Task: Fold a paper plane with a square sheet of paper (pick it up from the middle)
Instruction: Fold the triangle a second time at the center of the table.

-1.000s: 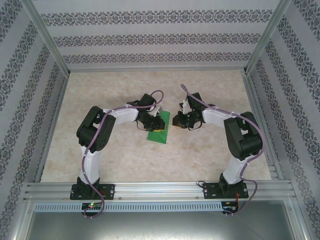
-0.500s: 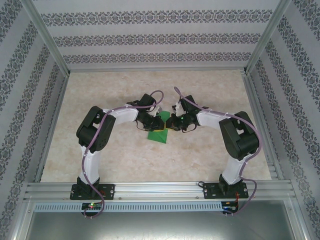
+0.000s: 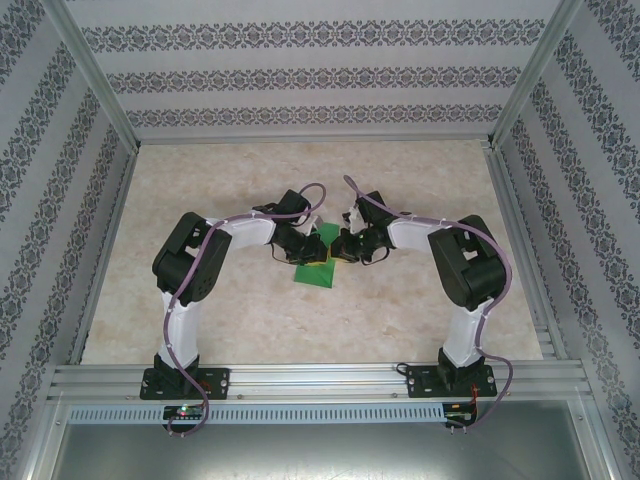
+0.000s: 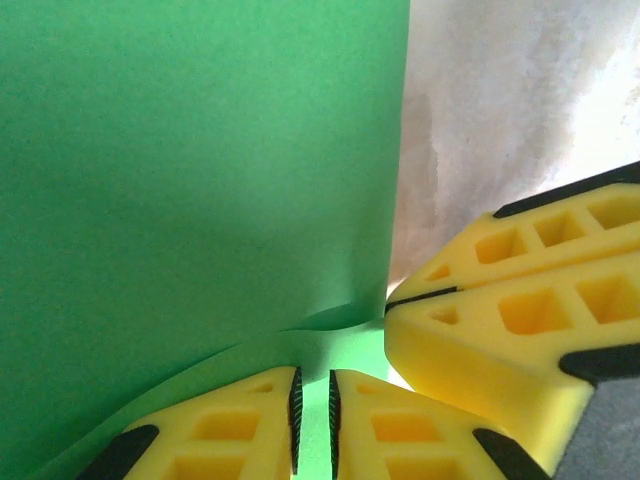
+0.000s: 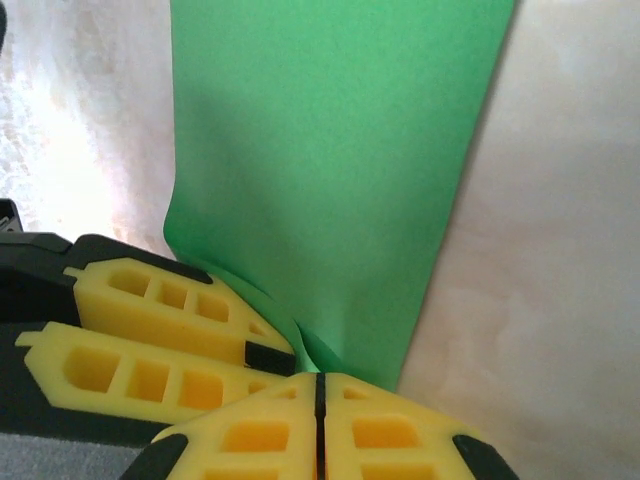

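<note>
The right gripper (image 3: 340, 246) has swung in leftward from where it hung clear of the paper (image 3: 318, 272) a second ago, and its elbow has come in with it. The left gripper (image 3: 305, 247) and its arm have not shifted, and the paper lies where it lay.

From above, the two grippers meet tip to tip over the middle of the bench (image 3: 230, 310), the left one at the paper's left side and the right one at its right. The paper's near edge rests on the bench, and the green rises from there toward the fingertips, with a small patch showing beyond them.

In the left wrist view the left gripper's fingers (image 4: 230, 430) are drawn almost together. A thin slot is left between the black pads with green showing in it, so the gripper is not clamped on the paper. The sheet stands up before the camera on the left, its right edge straight, and a curled fold runs down to the fingertips. The right gripper's yellow fingers (image 4: 520, 320) sit just beside, at the paper's lower right edge.

In the right wrist view the right gripper's fingers (image 5: 390, 430) are pressed fully together. The paper's bottom corner, buckled there, runs down into the seam between them, so it looks nipped. The left gripper's fingers (image 5: 215, 320) lie just to the left, against the same buckle.
</note>
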Robot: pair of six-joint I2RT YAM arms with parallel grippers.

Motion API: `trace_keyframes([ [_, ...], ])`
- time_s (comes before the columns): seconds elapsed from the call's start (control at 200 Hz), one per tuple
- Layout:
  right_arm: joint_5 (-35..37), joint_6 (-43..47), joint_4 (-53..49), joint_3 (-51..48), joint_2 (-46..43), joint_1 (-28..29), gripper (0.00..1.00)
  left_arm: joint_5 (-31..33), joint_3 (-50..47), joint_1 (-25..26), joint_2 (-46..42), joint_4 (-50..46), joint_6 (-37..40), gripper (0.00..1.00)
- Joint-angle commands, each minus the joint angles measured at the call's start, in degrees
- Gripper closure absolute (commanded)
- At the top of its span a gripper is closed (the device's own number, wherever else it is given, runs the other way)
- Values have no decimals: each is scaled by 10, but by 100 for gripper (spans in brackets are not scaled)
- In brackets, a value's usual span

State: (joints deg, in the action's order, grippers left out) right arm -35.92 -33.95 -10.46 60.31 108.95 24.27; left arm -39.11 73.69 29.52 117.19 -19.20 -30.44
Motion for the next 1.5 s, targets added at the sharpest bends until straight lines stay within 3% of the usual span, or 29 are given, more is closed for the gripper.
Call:
trace_keyframes([
  [0.0, 21, 23, -25, 15, 19, 5, 91, -17, -7, -7, -29, 14, -6, 81],
  [0.36, 41, 43, -42, 20, 35, 6, 91, -23, -12, -15, -44, 17, -12, 80],
  [0.694, 45, 50, -52, 29, 34, 10, 91, 55, 15, -22, -48, -78, 64, 80],
  [1.494, 48, 57, -70, 54, 26, 16, 86, 63, 45, -38, 11, -102, 97, 80],
])
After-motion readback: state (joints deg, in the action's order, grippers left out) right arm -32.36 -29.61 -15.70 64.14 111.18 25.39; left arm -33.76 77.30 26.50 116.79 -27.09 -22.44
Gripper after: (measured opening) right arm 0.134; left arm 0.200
